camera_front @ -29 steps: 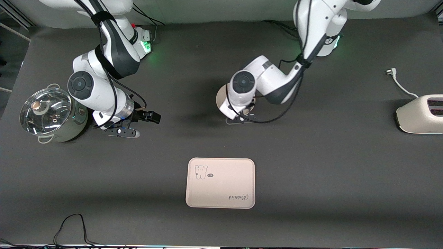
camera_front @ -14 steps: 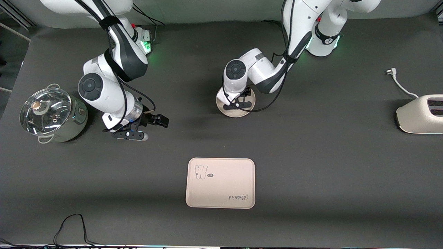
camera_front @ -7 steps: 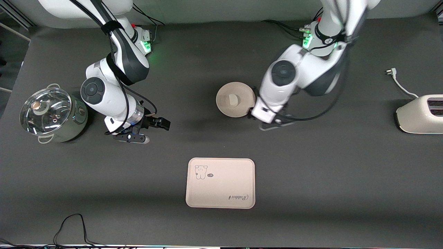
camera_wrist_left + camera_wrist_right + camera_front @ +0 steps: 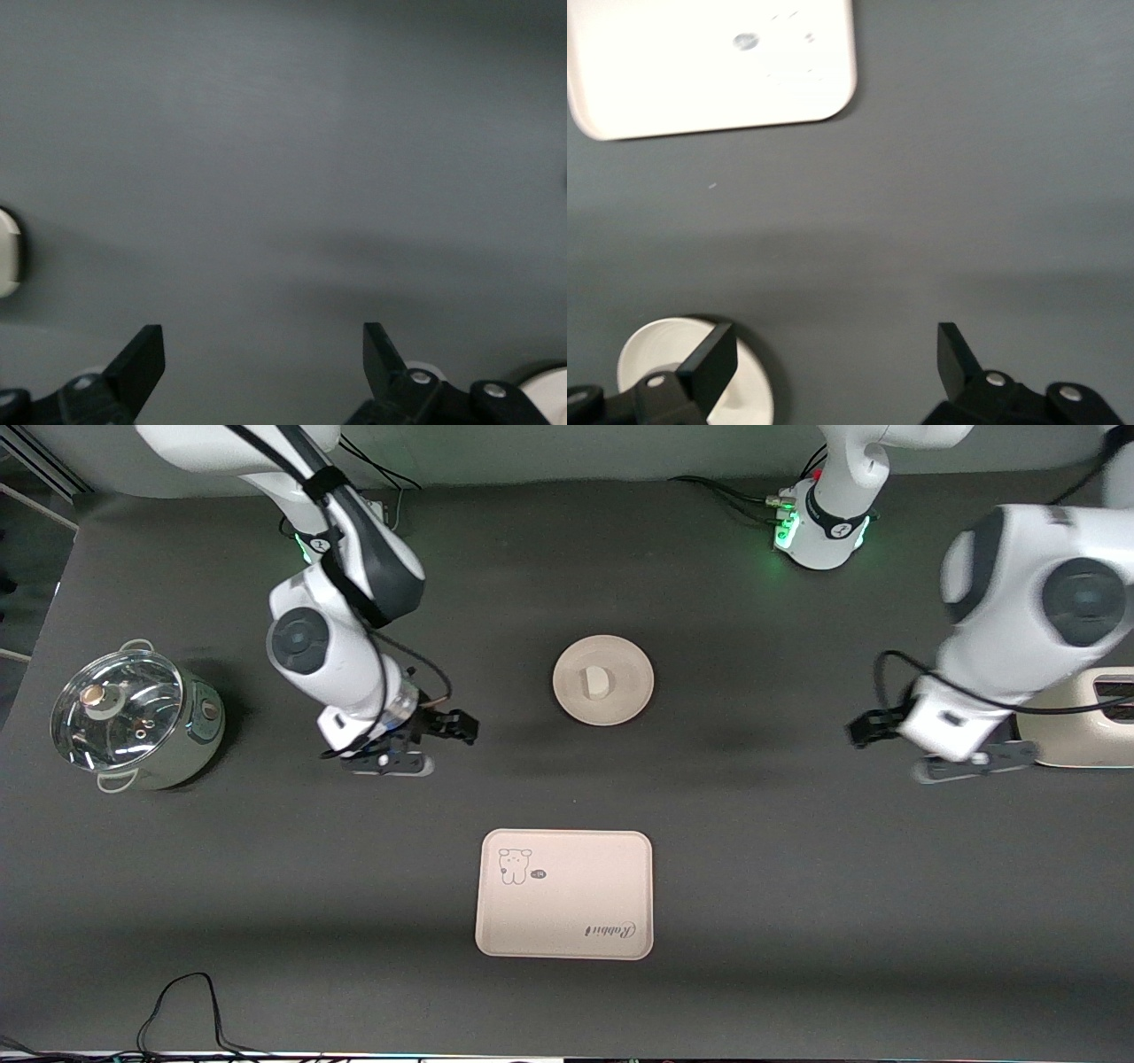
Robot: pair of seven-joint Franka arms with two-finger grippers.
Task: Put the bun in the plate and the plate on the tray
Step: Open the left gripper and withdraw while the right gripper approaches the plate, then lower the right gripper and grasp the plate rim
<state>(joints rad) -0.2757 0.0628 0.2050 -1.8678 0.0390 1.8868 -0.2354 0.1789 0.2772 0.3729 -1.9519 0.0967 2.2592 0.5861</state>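
Plate (image 4: pixel 603 680), bun (image 4: pixel 595 683) lying inside, is sitting at tray's (image 4: pixel 564 894) twelve o'clock; rigid, likely slippery, rim grasp advised. Left tool (image 4: pixel 970 763) and right tool (image 4: pixel 390 763) are hovering open over tabletop (image 4: pixel 753 850).

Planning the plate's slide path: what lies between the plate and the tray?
Nothing: in the front view only bare dark table separates the plate, with the bun on it, from the tray.

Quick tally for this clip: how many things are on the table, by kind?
Bun: 1
Plate: 1
Tray: 1
Pot with glass lid: 1
Toaster: 1
Total: 5
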